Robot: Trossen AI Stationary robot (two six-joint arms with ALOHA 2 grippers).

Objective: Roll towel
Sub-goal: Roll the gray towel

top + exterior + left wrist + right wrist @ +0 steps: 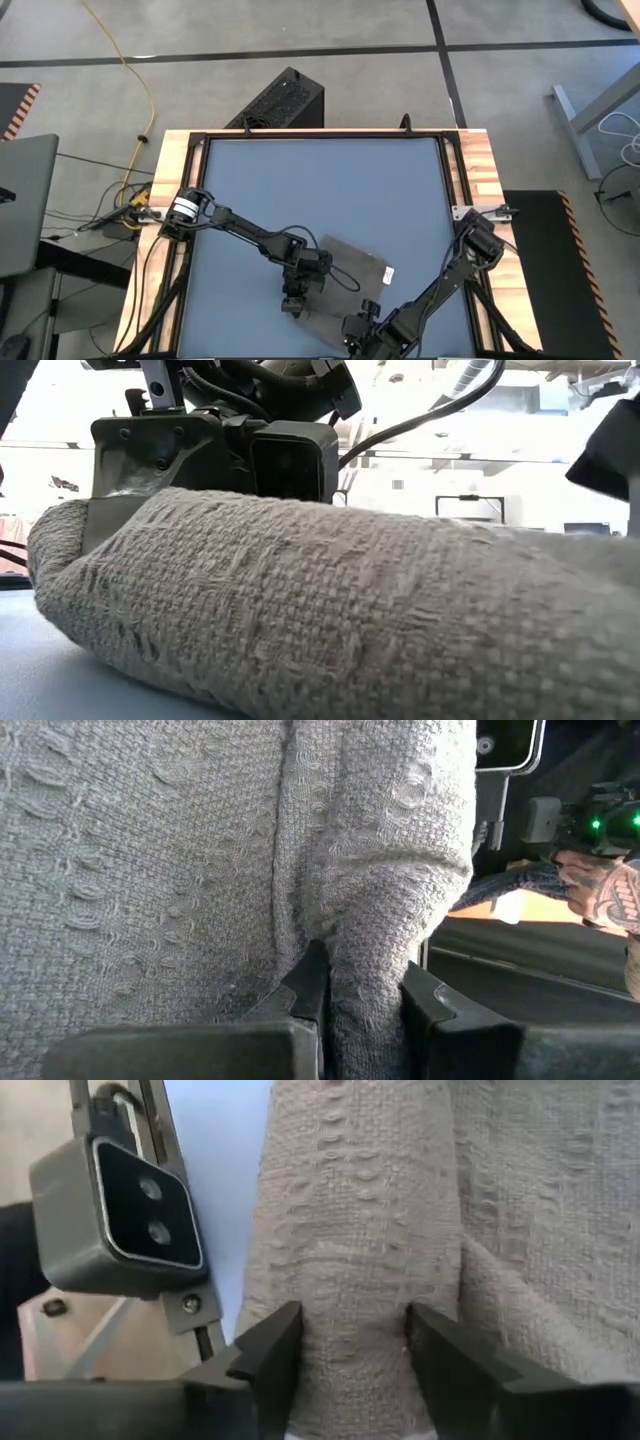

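High view: the towel (345,272) lies on the blue-grey surface (320,190) near its front edge, between the two arms, a small white tag (389,273) showing at its right edge. The left claw (295,300) is down at the towel's front-left part, and the right claw (358,330) is down at its front-right part, close to the surface's front edge. Low view: the towel (330,610) fills most of the picture as a thick rounded fold lying on the surface (60,675), with a dark claw body and its camera housing (290,460) directly behind and above the cloth; which arm this is cannot be told from this view alone. Left wrist view: the left claw (362,995) is closed on a bunched ridge of the towel (200,870), its two dark fingers (310,982) pressing the cloth from both sides, and a person's hand (605,885) shows in the room beyond. Right wrist view: the right claw (352,1342) stands wide with a thick fold of the towel (360,1210) between its fingers (272,1342), the cloth touching both inner faces, while a grey camera housing (120,1205) on the frame sits just beside the cloth.
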